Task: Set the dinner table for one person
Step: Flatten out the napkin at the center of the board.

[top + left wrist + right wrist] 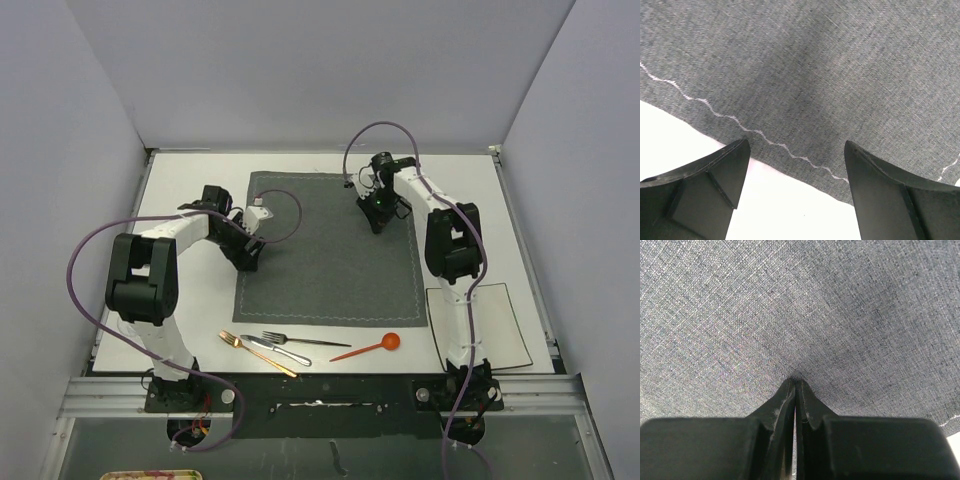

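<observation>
Right fingers closed against the placemat, left fingers apart.

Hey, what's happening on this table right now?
Two robot arms are at the grey placemat on the white table. The left hand is open over its left edge; the right hand is shut, tips against the cloth toward the far right. The cutlery and an orange spoon lie near the front, the plate at the right.

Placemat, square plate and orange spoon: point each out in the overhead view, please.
placemat [330, 260], top external view, bare cloth near its middle.
square plate [500, 328], top external view, its bare right half.
orange spoon [362, 350], top external view, mid-handle.
</observation>
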`<state>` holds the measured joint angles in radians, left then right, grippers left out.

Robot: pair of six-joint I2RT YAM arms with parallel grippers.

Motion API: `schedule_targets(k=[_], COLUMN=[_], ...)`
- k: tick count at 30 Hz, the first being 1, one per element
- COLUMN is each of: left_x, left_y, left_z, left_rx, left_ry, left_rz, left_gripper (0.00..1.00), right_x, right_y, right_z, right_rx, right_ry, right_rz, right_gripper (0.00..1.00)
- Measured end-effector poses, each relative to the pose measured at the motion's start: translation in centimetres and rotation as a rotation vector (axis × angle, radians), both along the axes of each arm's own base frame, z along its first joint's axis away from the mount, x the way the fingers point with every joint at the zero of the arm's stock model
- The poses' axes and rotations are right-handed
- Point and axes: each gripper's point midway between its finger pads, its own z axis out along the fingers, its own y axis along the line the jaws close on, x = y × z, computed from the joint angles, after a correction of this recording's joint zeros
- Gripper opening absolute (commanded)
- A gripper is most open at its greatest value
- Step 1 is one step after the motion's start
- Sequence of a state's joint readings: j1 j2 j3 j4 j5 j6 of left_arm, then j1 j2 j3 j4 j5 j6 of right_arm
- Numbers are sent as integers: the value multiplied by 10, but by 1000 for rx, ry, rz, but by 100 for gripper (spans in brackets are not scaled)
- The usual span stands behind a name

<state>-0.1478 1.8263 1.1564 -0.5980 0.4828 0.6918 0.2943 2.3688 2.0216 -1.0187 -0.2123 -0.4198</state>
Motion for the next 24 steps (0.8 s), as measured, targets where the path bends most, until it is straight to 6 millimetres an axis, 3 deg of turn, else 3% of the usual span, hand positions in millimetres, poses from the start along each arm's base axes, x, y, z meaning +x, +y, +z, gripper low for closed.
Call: schedule_targets(k=[7, 24], left_x=[9, 0], left_y=[-1, 1], left_z=[1, 0], left_rx=[2, 8], left_ry=[-9, 31], left_rz=[4, 4], left_gripper=[75, 74], right_x=[-8, -6], right_y=[-8, -10], right_z=[0, 5], right_rx=[-25, -38], right_ry=[11, 15], right_rz=[6, 4], right_gripper=[0, 0])
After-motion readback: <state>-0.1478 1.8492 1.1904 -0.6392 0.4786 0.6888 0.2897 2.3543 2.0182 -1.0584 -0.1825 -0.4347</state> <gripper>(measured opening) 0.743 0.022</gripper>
